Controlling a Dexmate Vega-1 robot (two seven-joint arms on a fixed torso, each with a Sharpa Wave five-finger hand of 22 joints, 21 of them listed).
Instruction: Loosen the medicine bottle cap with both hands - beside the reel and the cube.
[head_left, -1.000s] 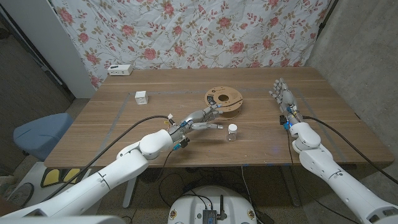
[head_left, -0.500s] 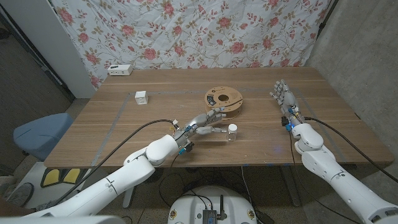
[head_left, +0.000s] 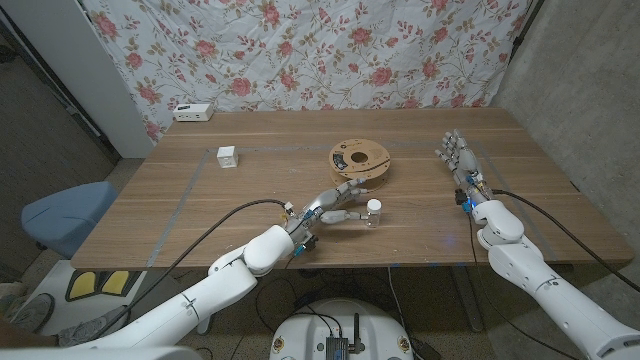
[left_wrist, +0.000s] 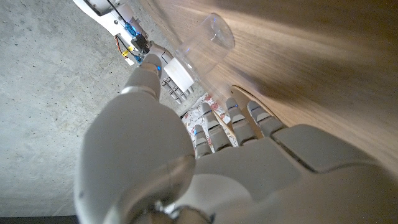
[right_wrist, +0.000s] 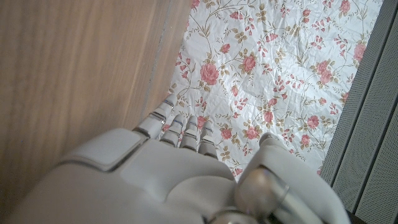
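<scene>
Cube, small and white, sits on the left part of the wooden table, well apart from everything else. White box lies at the far left edge of the table, near the flowered cloth.

Left hand reaches in toward the table's middle, fingers spread and pointing at the medicine bottle. Fingertips are just beside the bottle; contact cannot be told from the head view. Nothing is gripped, hand wide. In the left wrist view the left hand has its fingers extended and apart, and the clear bottle stands beyond them, blurred.

Medicine bottle stands upright near the middle of the table, white cap on top, just in front of the reel. Reel is brown and lies flat.

Right hand is over the right part of the table, well apart from the bottle, fingers stretched out and holding nothing. Right wrist view shows the right hand with fingers straight, wood to one side and flowered cloth beyond.
</scene>
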